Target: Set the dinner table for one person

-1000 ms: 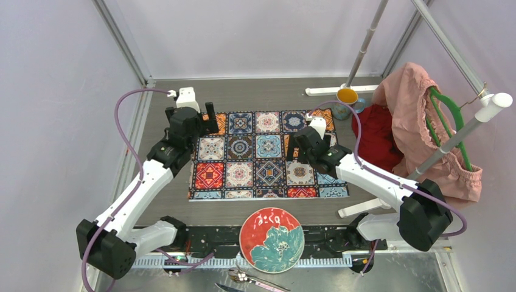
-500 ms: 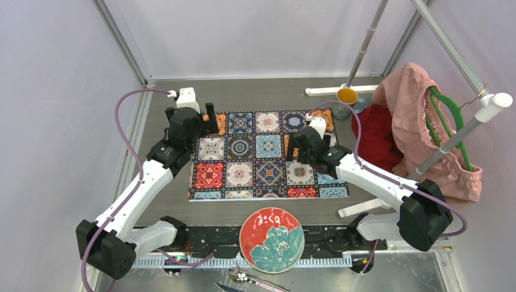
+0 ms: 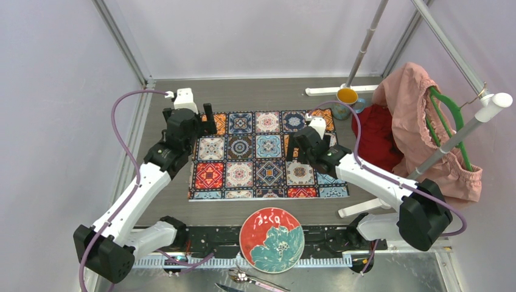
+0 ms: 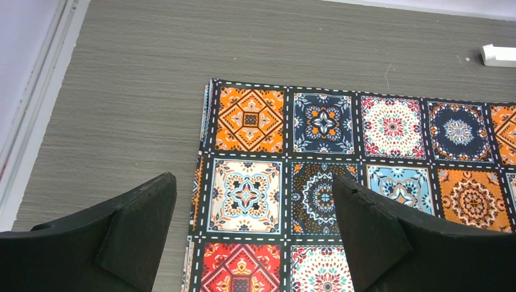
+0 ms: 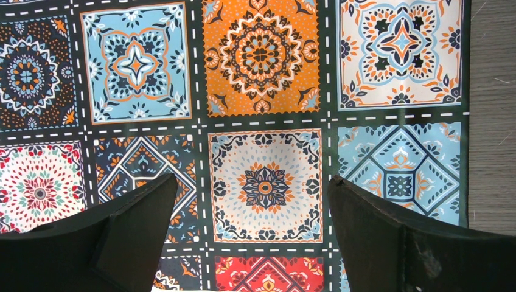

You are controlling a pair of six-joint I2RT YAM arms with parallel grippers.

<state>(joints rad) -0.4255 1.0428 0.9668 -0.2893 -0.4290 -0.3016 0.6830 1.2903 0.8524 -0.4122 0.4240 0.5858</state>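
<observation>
Dinner table, a large flat grey-brown wood-grain tabletop (image 3: 261,91), carries a rectangular cloth mat of colourful patterned tiles (image 3: 268,155) lying flat at its middle. Left pincer (image 4: 251,182) hangs wide and empty over the mat's far left corner; right pincer (image 5: 252,182) hangs wide and empty over the mat's right end. The mat looks placed, so the step in hand is probably to leave it and fetch the round red-and-teal flower plate (image 3: 271,239), which waits at the near edge, well apart from both pincers. To do it well, rise straight up first so no finger drags the cloth, then grip the plate by its rim and set it centred on the mat.
</observation>
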